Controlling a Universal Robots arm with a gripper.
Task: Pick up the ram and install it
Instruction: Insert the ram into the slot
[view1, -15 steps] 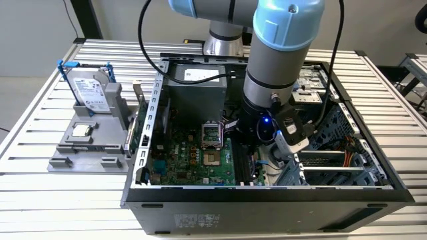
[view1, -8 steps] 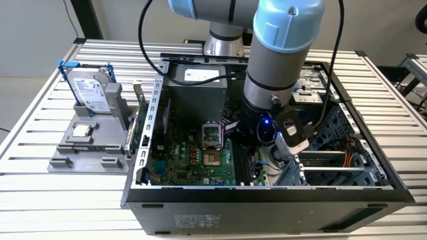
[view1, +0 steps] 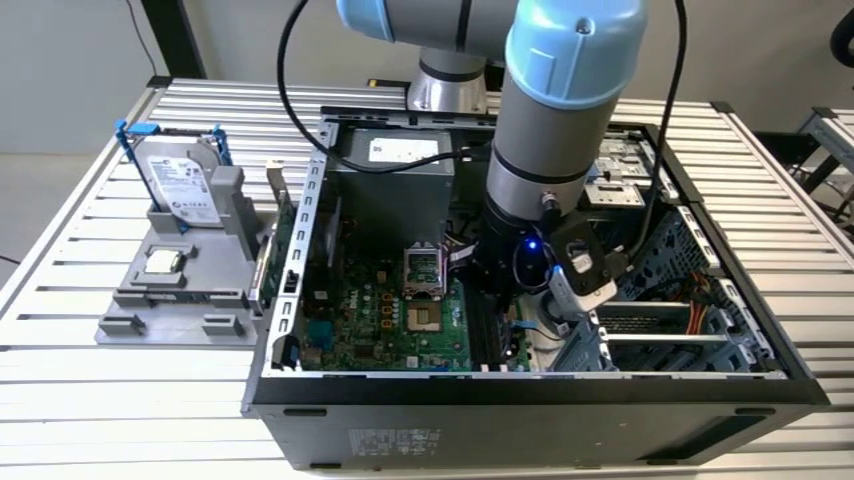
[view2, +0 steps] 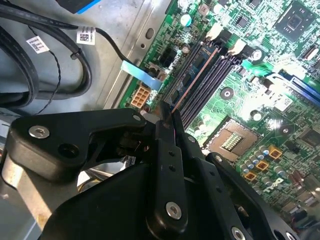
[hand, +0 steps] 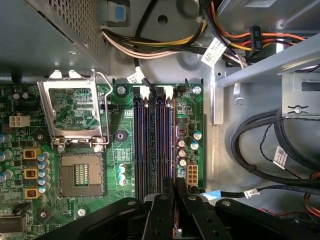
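My gripper (view2: 169, 127) is down inside the case (view1: 534, 385), fingers (view2: 167, 165) closed on the ram (view2: 192, 82). In the second wrist view the ram is edge-on, a thin bar running straight out from the fingertips, long axis parallel w/ the black slots (hand: 152, 145) on the board (hand: 120, 145). It sits right over the slots; can't tell if it's seated or which slot it lines up w/.

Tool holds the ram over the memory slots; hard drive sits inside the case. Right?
Not quite: the exterior view shows the hard drive on the grey holder outside the case. The tool does hold the ram over the memory slots.
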